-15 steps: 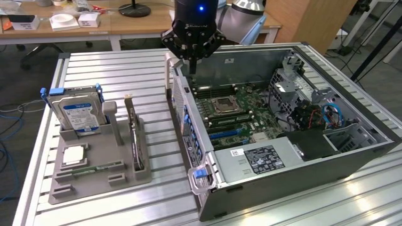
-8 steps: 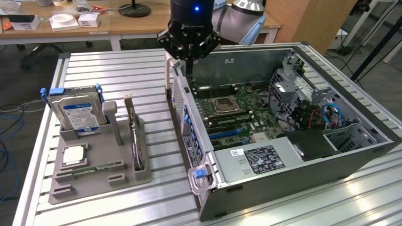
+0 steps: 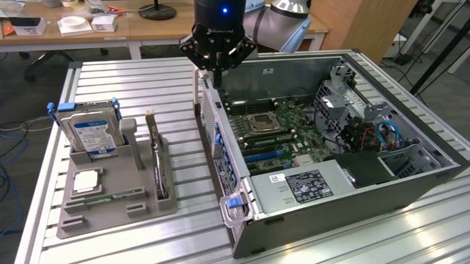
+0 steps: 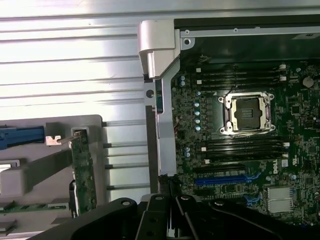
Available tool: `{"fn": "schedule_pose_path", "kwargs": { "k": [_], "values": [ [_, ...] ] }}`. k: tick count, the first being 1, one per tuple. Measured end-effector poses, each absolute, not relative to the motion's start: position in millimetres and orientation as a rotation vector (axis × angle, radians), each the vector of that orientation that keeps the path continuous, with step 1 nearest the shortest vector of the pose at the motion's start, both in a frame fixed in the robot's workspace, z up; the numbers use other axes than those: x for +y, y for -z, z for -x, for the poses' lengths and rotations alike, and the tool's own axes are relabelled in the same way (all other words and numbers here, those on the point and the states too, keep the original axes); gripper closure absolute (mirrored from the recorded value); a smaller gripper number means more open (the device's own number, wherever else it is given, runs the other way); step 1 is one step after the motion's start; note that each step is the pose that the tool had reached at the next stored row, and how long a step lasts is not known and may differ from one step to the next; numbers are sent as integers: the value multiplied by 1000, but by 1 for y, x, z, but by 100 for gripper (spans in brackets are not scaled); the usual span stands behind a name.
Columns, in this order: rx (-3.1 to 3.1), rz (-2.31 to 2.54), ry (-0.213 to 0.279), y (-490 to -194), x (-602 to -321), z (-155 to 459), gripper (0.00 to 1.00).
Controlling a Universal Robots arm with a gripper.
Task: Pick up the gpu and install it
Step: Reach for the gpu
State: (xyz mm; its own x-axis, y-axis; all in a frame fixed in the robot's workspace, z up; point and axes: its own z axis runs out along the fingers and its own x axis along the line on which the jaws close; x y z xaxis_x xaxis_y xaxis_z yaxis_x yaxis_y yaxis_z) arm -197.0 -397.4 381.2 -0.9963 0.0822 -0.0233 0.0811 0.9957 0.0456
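**A:** How is your arm posed?

**B:** It comes down from 12 o'clock in the exterior view. Your gripper (image 3: 217, 66) points straight down over the case (image 3: 331, 214), at the wall nearest the holder (image 3: 110, 214). The jaws are pinched together.

**A:** And where is your gpu?

**B:** The gpu (image 3: 156, 162) is at about 7 o'clock from the gripper and well apart from it. It stands upright in the holder's slot, just beside the drive (image 3: 92, 132), which is at its 10 o'clock. It is slim, edge-on and dark-faced. In the wrist view its edge (image 4: 82, 170) looks green, with a metal bracket at one end.
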Motion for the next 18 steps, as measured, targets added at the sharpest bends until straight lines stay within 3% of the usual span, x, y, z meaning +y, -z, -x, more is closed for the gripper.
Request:
{"fn": "schedule_pose_path", "kwargs": {
  "k": [18],
  "values": [
    [3113,-128,-70,-380,-397,209,86]
  ]
}}
